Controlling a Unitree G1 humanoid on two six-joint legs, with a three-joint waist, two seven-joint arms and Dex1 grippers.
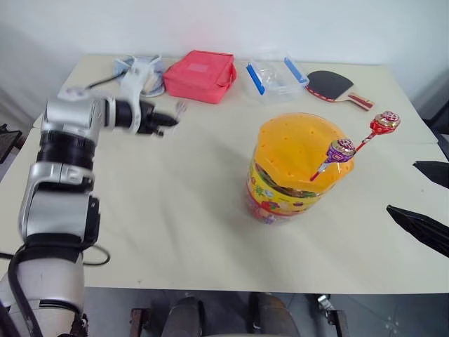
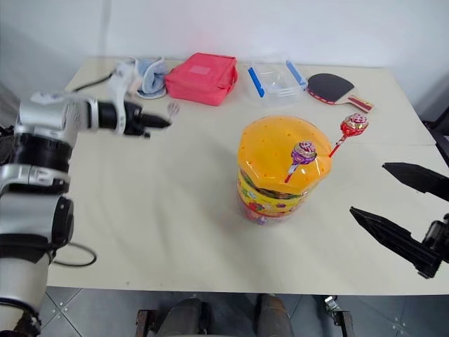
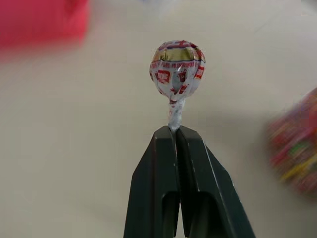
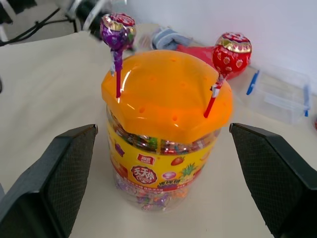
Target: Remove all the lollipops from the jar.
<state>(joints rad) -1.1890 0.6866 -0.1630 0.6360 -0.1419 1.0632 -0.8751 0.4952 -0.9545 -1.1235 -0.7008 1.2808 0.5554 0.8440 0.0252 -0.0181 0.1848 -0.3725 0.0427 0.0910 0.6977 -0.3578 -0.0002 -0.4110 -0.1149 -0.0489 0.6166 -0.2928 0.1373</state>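
The jar (image 4: 166,148) carries a yellow-and-red label with a small red logo patch and a red banner of rounded characters beneath it, beside pictures of fruit; the characters look Chinese, though they are too small to read for certain. The wrapper of the lollipop (image 3: 177,68) held in the left gripper (image 3: 174,130) bears small red blocks with white lettering and a line of fine print along a yellow band, none of it legible.
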